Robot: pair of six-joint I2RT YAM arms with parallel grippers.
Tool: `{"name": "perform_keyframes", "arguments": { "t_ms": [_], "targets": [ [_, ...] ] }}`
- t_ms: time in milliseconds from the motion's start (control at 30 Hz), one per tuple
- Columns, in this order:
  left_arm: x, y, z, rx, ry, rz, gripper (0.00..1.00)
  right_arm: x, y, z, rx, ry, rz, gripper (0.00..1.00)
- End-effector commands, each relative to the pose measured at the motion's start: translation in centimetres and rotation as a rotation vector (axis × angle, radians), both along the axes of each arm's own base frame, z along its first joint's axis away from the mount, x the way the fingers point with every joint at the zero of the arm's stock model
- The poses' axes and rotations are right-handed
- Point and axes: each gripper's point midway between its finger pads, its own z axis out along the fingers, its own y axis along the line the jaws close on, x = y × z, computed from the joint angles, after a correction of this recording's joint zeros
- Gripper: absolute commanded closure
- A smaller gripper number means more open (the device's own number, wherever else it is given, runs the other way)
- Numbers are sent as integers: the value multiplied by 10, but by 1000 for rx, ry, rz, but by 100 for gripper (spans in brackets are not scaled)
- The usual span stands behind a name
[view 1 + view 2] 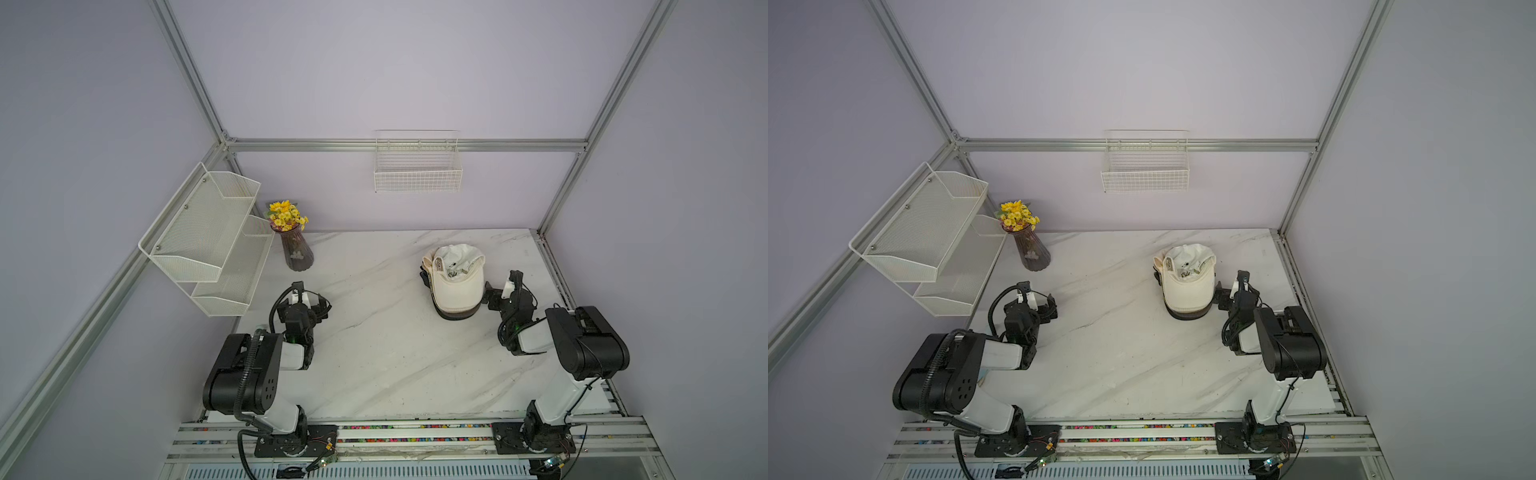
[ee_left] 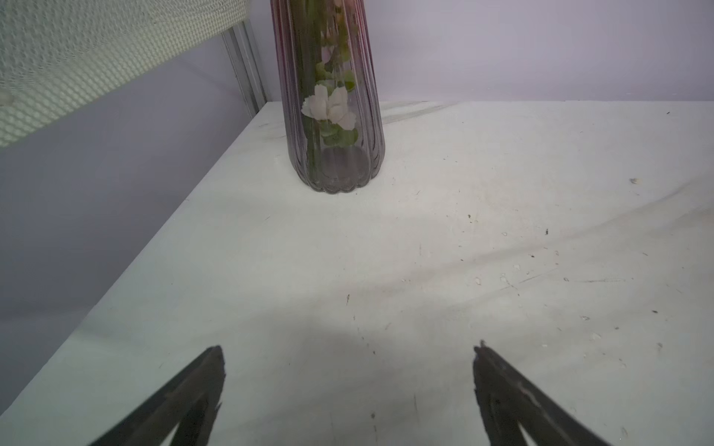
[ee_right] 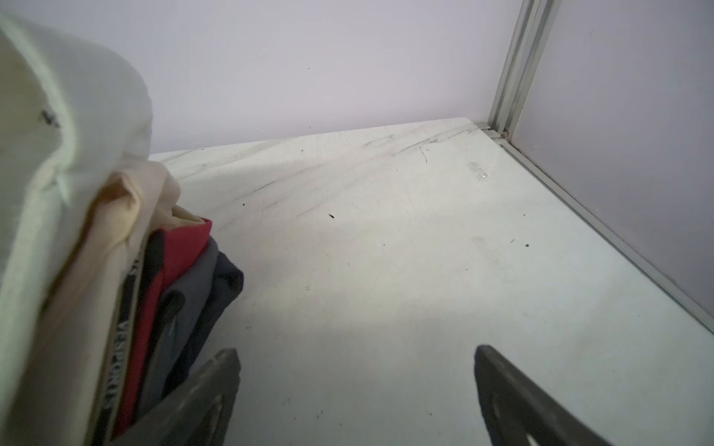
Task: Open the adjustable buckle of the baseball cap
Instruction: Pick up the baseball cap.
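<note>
Cream baseball cap (image 1: pixel 457 282) sits on top of a stack of other caps (image 1: pixel 456 313) on the right far part of the marble-pattern table (image 1: pixel 386 357), short of the back wall. Its crown is crumpled and its hollow side faces up, with a label band visible on the rim in both top views. A small greyish piece lies in the hollow, too small to identify as the buckle. In the right wrist view the cream cap (image 3: pixel 58 193) fills one side. Beige, red, grey and dark navy layers of the stack (image 3: pixel 181 278) are edge-on beneath it. The right arm (image 1: pixel 582 345) reaches along the right edge of the table. The right jaws stand wide apart, holding nothing, low over the table just beside the stack. One of the pair lies close against the dark layers; contact cannot be judged. The left arm (image 1: pixel 249 370) is folded on the left side, well apart from the caps. The left jaws are also spread wide and empty, hovering over bare table and pointed toward a ribbed glass vase (image 2: pixel 334 154). The vase holds yellow flowers (image 1: pixel 286 214) and stands near the back left corner. A white two-tier mesh rack (image 1: pixel 199 232) hangs on the left wall. A white wire basket (image 1: pixel 417 176) hangs on the back wall.
</note>
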Motion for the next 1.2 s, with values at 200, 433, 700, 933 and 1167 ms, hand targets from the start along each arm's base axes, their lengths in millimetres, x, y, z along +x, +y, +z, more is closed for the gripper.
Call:
{"name": "perform_keyframes", "arguments": {
  "t_ms": [200,433,700,933,1167],
  "targets": [
    [13,-1,24,10,-81,1,0,5,8,10,-8,-40,32,3],
    [13,-1,24,10,-81,0,0,5,8,10,-8,-42,32,3],
    [13,-1,24,10,-82,1,0,5,8,10,-8,-40,32,3],
    [16,-9,38,38,-103,-45,0,5,8,10,-7,-40,32,3],
    [9,-38,108,-32,-141,-100,0,-10,-11,63,-92,-77,-256,3]
  ]
}}
